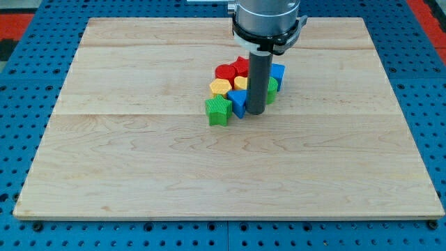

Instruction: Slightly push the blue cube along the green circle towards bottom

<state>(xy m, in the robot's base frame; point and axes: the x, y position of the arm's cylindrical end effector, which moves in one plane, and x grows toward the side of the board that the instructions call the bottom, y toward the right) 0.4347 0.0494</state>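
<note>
Approach step, push not clearly begun: my tip (255, 113) sits at the cluster's 6 o'clock edge, touching or just beside a blue block (238, 102). No pincer fitted, so no grip state. Blue cube (277, 72) at the rod's 1 o'clock; green circle (272, 86) just below it, half hidden. Next: get above the cube, nudge toward 6. Count: two blue, two green, two yellow, two red.

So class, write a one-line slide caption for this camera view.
My tip stands amid a tight cluster of coloured blocks on the wooden board, between the blue triangle and a green block.
</note>
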